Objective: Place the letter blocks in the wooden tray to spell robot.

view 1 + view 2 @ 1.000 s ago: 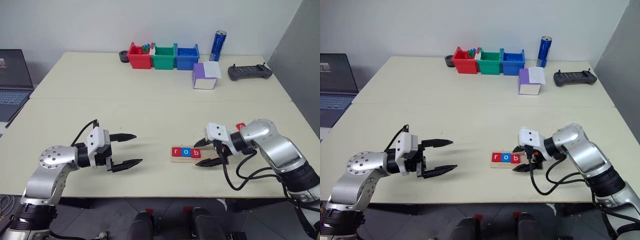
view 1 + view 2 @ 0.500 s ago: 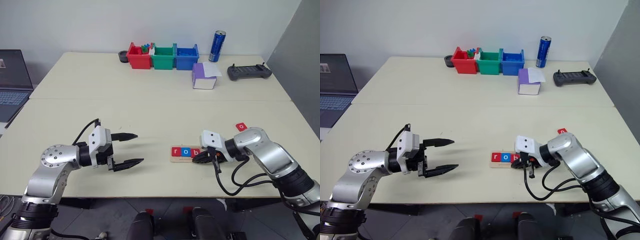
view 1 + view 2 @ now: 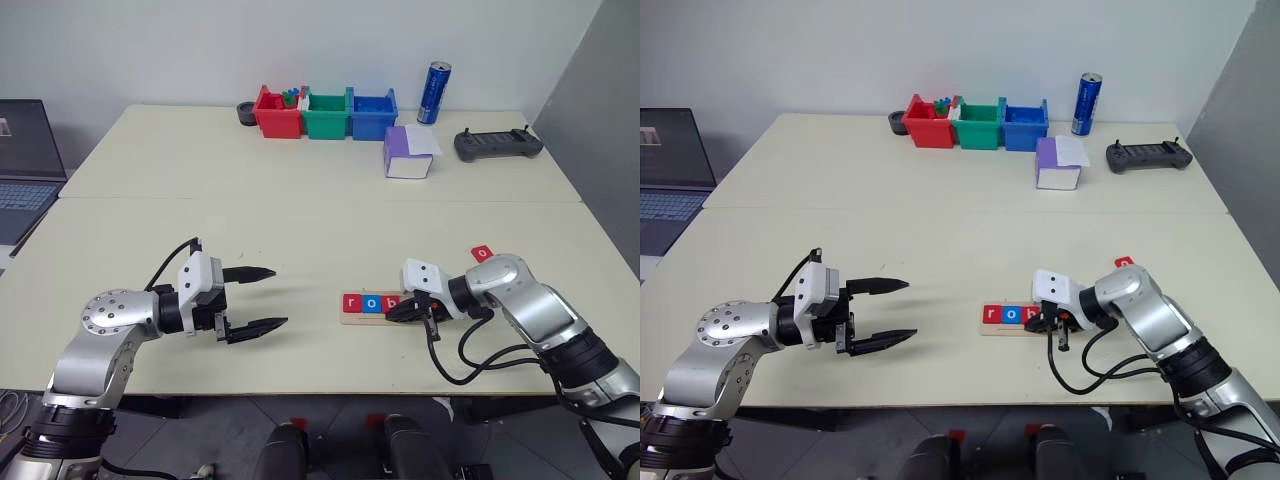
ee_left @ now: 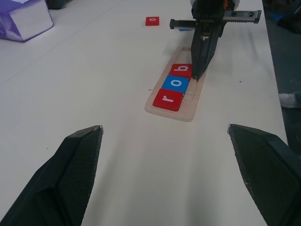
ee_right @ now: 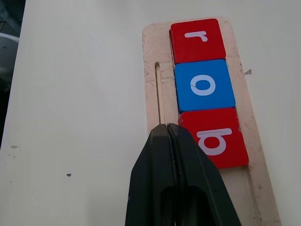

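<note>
The wooden tray (image 3: 365, 319) lies near the table's front edge, right of centre. Three letter blocks sit in a row in it: a red r (image 5: 196, 39), a blue o (image 5: 204, 85) and a red b (image 5: 214, 137). My right gripper (image 5: 167, 127) is shut and empty, its tips resting on the tray's bare wood right beside the b block. Another red letter block (image 3: 482, 253), marked o, lies loose on the table behind the right arm. My left gripper (image 3: 278, 296) hovers open and empty well to the left of the tray.
At the table's back stand red (image 3: 277, 112), green (image 3: 326, 113) and blue (image 3: 373, 113) bins, a blue can (image 3: 434, 92), a white-and-purple box (image 3: 408, 152) and a black controller (image 3: 499, 144). A laptop (image 3: 25, 170) sits off the left edge.
My right gripper has closed and sunk onto the tray, its shut tips now beside the b block. The loose red o block has come into view behind it. The left arm has not moved.
</note>
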### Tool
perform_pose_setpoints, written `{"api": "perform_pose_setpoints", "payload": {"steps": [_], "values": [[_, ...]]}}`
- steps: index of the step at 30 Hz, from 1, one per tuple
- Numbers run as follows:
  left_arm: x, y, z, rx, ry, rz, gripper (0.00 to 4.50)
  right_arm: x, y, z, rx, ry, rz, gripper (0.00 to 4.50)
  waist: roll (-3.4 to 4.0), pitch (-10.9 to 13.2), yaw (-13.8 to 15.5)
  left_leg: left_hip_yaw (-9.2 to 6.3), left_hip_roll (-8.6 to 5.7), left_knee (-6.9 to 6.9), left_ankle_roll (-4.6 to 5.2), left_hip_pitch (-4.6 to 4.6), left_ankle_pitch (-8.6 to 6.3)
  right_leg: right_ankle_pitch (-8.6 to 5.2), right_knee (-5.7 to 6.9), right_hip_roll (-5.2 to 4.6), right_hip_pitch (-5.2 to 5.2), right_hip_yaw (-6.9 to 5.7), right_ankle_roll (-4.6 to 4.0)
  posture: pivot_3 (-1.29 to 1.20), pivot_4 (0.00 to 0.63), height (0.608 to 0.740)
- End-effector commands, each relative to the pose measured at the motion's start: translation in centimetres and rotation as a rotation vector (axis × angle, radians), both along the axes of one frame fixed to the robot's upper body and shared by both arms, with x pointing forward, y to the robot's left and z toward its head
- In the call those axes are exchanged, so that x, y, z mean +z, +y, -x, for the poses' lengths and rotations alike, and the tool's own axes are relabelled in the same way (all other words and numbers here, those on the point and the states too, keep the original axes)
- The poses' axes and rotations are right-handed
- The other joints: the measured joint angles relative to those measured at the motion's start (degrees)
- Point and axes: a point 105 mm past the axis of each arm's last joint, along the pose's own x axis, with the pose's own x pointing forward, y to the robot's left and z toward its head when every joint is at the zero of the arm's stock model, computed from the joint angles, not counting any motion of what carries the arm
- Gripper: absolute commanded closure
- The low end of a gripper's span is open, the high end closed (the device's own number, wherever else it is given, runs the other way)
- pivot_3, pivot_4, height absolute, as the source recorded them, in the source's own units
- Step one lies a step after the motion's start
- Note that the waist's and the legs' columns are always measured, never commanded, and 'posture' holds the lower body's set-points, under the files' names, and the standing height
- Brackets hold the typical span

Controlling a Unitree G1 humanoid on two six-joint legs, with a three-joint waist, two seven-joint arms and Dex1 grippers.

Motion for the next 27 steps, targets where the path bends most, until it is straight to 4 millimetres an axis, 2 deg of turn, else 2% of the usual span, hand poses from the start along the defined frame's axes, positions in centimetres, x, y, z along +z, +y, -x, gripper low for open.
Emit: {"api": "perform_pose_setpoints", "payload": {"steps": [1, 5, 12, 16, 20, 27], "values": [[1.4, 0.2, 0.0, 0.003, -0.059, -0.005, 0.0, 1.6, 0.2, -0.2, 0.017, -0.031, -0.027, 4.46, 0.0, 0.0, 0.0, 0.0, 0.0, 0.0, 0.0, 0.0, 0.0, 0.0, 0.0, 0.0, 0.0, 0.0, 0.0, 0.0, 0.15, 0.74], [1.3, 0.3, 0.0, 0.003, -0.058, -0.005, 0.0, 2.8, 0.1, -0.1, 0.027, -0.041, -0.048, 4.46, 0.0, 0.0, 0.0, 0.0, 0.0, 0.0, 0.0, -0.02, 0.0, 0.01, 0.0, 0.0, 0.0, -0.01, 0.01, 0.0, 0.15, 0.74], [1.5, -0.1, -0.1, -0.005, -0.065, -0.003, 0.0, 2.6, -0.4, -0.3, 0.015, -0.042, -0.037, 4.46, 0.0, 0.0, 0.0, 0.0, 0.0, -0.01, 0.0, -0.02, 0.0, 0.0, -0.01, 0.0, -0.01, -0.01, 0.01, 0.0, 0.15, 0.74], [1.8, -0.1, -0.1, 0.0, -0.07, -0.003, 0.0, 5.1, -1.7, -0.7, -0.041, -0.063, -0.12, 4.46, 0.0, 0.0, 0.0, 0.0, 0.0, -0.01, 0.0, -0.03, 0.0, 0.0, -0.01, 0.0, -0.01, -0.01, 0.01, 0.0, 0.15, 0.74], [1.8, 0.1, 0.0, 0.009, -0.069, -0.004, 0.0, 7.7, -4.7, -1.3, -0.16, -0.133, -0.169, 4.46, 0.0, 0.0, 0.1, 0.0, -0.01, -0.01, 0.0, -0.04, 0.0, 0.01, -0.04, -0.01, -0.01, -0.01, 0.01, 0.0, 0.15, 0.74], [1.1, 0.3, -0.3, 0.004, -0.059, 0.006, 0.0, 8.5, -10.8, -1.0, -0.403, -0.168, -0.124, 4.46, 0.0, 0.0, 0.2, 0.02, -0.01, -0.02, 0.0, -0.04, 0.0, -0.01, -0.05, -0.01, -0.01, 0.0, -0.02, 0.0, 0.15, 0.74]]}}
